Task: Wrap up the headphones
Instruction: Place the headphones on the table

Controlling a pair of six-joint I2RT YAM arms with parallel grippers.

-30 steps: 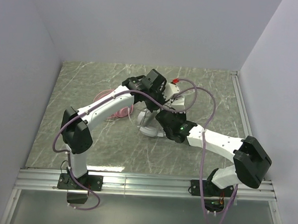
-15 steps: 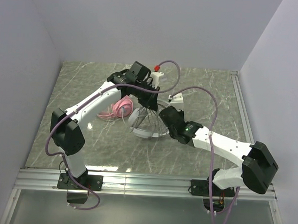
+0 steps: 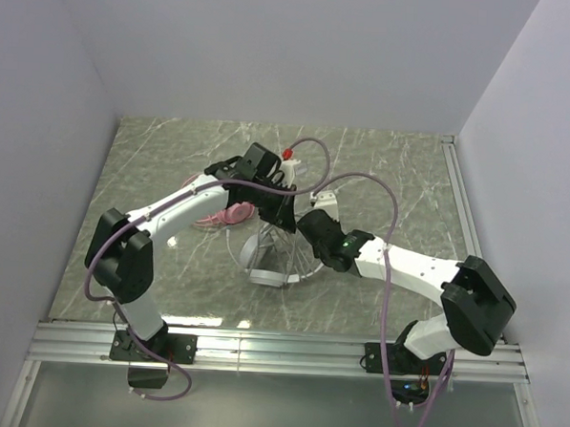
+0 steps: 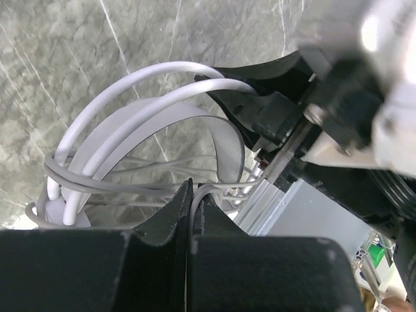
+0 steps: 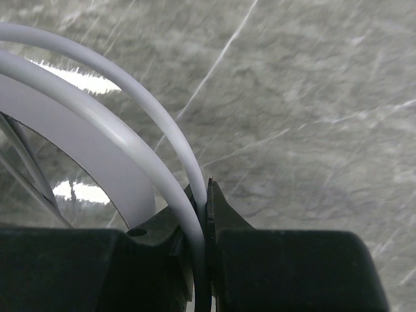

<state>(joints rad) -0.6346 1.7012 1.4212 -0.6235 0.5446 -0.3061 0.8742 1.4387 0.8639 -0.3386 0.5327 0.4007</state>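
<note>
Inside white booth point(image 3: 274, 50): grey veined tabletop point(image 3: 154, 149), white headphones point(image 3: 266, 273).

Marbled grey-green table point(image 3: 148, 264), pale walls point(image 3: 274, 50) on three sides. White headset point(image 3: 263, 270) about mid-table, its headband hoops arching out to the right. Pink headset point(image 3: 232, 213) just beyond it toward the far left corner, half hidden under the left arm point(image 3: 170, 212). Left gripper point(image 3: 285, 218) and right gripper point(image 3: 309, 218) close together over the white headset; fingers too small to read. Mauve cables point(image 3: 397, 215) loop off both arms.
</note>
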